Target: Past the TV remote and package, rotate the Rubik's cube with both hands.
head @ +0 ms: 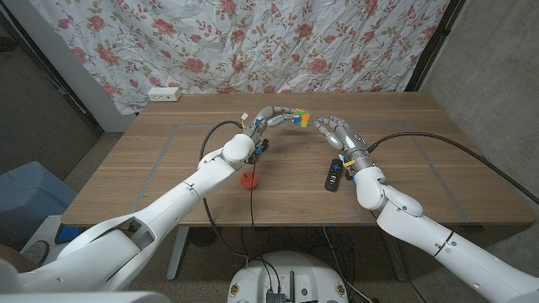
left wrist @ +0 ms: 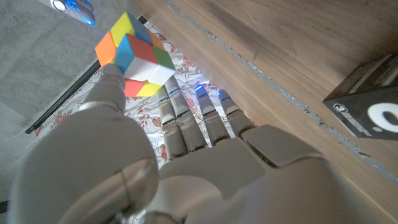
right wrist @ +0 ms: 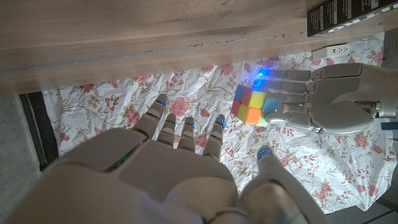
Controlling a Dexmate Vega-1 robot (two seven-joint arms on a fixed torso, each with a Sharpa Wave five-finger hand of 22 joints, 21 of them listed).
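Note:
My left hand (head: 271, 116) holds the Rubik's cube (head: 300, 117) in the air above the far middle of the table, pinched between the thumb and the fingertips (left wrist: 111, 81). In the left wrist view the cube (left wrist: 134, 56) shows orange, blue, white, yellow and green faces. My right hand (head: 338, 132) is raised just right of the cube with its fingers spread, and a small gap separates them. The right wrist view shows the cube (right wrist: 250, 104) in the left hand (right wrist: 329, 96) beyond my right hand's fingers (right wrist: 186, 134). The black TV remote (head: 334, 174) lies beneath my right wrist.
A black package (left wrist: 367, 106) lies on the wooden table (head: 152, 181) under my left arm, also seen as a black box (right wrist: 348, 15). A small red object (head: 248, 179) sits near the front middle. A white power strip (head: 163, 93) lies at the back left.

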